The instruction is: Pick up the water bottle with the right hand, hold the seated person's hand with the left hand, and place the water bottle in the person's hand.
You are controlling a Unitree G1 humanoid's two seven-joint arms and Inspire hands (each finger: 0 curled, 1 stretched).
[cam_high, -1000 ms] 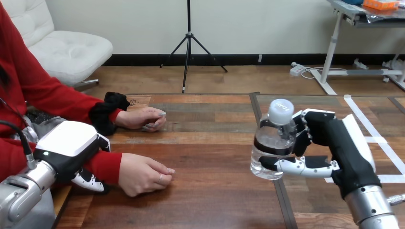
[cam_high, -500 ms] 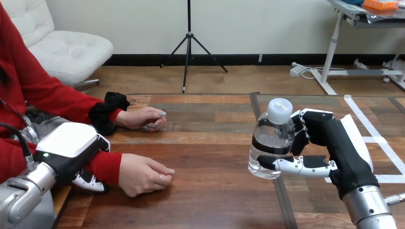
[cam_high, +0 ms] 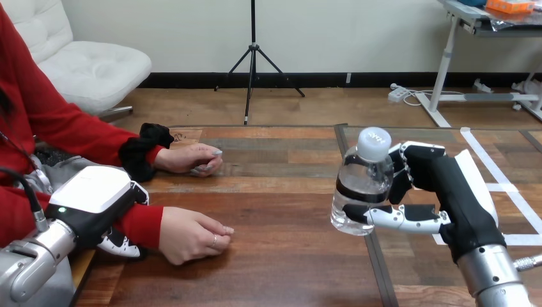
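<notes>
**A:** Start with the biggest thing.
**B:** Long brown wooden plank table (cam_high: 281,192). My landmark is the person's nearer hand (cam_high: 188,233), which lies knuckles-up on it, loosely closed.

**A:** Where's the robot's left hand?
**B:** The left hand (cam_high: 96,195) is just left of the landmark, white shell up. It lies over the red-sleeved forearm (cam_high: 144,224). Cannot tell whether it grips the forearm.

**A:** And the right hand?
**B:** The right hand (cam_high: 447,192) is well to the right of the landmark. Its fingers (cam_high: 390,219) are curled round the bottle's body, with the thumb low across the front. It looks like a firm wrap.

**A:** Where is the bottle?
**B:** The clear plastic water bottle (cam_high: 361,192) is well right of the landmark and a little farther back. It is near upright and appears to be lifted off the table.

**A:** How will it handle?
**B:** My judgement is that it's light to middling. The walls are probably thin and will dent under a hard squeeze. The plastic is smooth, so it may slip. The best hold is round the middle, leaving the base free for the person's palm. The landmark hand faces down and is closed, so it would need to open first.

**A:** How does it look?
**B:** See-through body with water inside, a dark band round the middle and a white screw cap (cam_high: 374,142).
</notes>
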